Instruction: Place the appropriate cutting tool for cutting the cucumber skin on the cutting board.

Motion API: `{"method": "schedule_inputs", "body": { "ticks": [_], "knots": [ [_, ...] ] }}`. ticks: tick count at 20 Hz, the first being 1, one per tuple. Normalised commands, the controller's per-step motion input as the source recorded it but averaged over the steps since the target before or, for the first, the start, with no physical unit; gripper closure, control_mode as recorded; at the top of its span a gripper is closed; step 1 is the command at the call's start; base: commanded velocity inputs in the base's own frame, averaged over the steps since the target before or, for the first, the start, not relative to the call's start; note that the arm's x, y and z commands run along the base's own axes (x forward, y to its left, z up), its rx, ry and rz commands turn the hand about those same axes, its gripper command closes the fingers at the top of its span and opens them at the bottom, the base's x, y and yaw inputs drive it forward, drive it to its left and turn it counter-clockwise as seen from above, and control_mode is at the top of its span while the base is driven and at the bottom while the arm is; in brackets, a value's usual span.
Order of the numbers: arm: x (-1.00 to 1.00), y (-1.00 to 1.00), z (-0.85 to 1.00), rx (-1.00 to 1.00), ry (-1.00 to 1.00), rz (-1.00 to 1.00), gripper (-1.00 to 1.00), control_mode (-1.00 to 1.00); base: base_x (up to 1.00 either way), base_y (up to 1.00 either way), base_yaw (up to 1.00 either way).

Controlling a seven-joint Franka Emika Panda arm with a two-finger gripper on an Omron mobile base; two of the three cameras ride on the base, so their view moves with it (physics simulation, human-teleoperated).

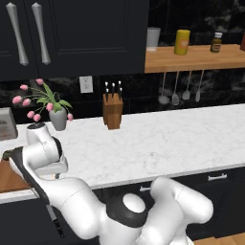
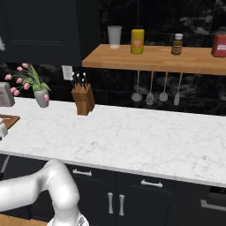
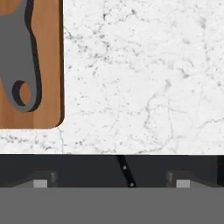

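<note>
Lying flat on the brown wooden cutting board was the small grey peeler, beside white marble worktop; the hand hovered empty, fingertips spread wide.

The cutting tool and the cutting board are cropped at ten o'clock of the hand view, only the holed handle end being seen.

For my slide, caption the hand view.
Grey peeler lying on wooden cutting board beside white marble counter.
</note>
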Motion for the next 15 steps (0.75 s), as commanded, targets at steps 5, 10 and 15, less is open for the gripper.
{"method": "schedule_inputs", "body": {
  "ticks": [5, 10, 15],
  "knots": [
    [-0.2, -1.0, 0.19, 0.11, -0.02, 0.0, -1.0, -1.0, 0.0, 0.0, 0.0],
    [-0.23, -1.0, 0.3, 0.11, -0.05, -0.01, -1.0, -1.0, 0.0, 0.0, 0.0],
    [-0.08, -1.0, 0.38, 0.06, -0.01, -0.03, -1.0, -1.0, 0.0, 0.0, 0.0]
  ]
}}
